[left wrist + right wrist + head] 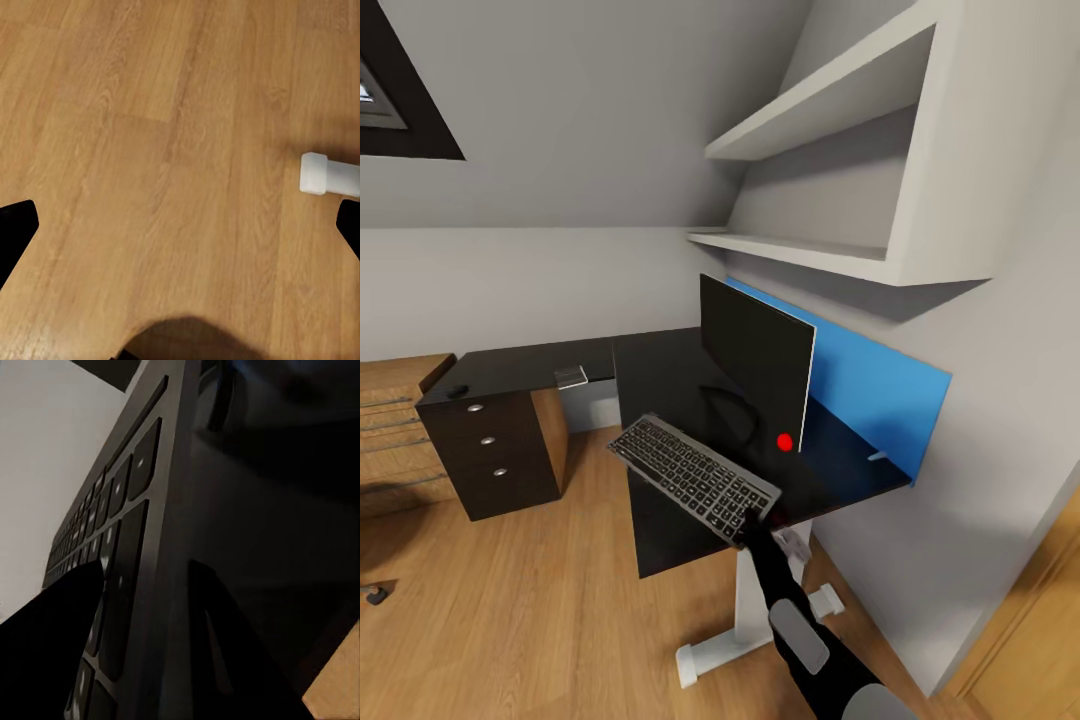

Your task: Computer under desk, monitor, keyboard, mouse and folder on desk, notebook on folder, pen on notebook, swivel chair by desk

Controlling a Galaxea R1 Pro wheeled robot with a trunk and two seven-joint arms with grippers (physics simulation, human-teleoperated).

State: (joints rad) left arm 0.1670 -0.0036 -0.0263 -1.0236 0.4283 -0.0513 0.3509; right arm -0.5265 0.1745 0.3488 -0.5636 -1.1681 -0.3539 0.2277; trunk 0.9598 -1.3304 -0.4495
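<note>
No readable text or numbers anywhere; the keyboard [693, 479] key legends are too small to read

The right gripper [142, 637] is clamping the edge of the keyboard [127, 502], one dark finger [52, 645] lying over the keys, the other [232, 660] beneath. A wooden floor [337, 682] corner is showing.

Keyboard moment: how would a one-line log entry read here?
right gripper: shut on keyboard edge | keyboard: held over desk front, before monitor | left gripper: open above wood floor
</note>
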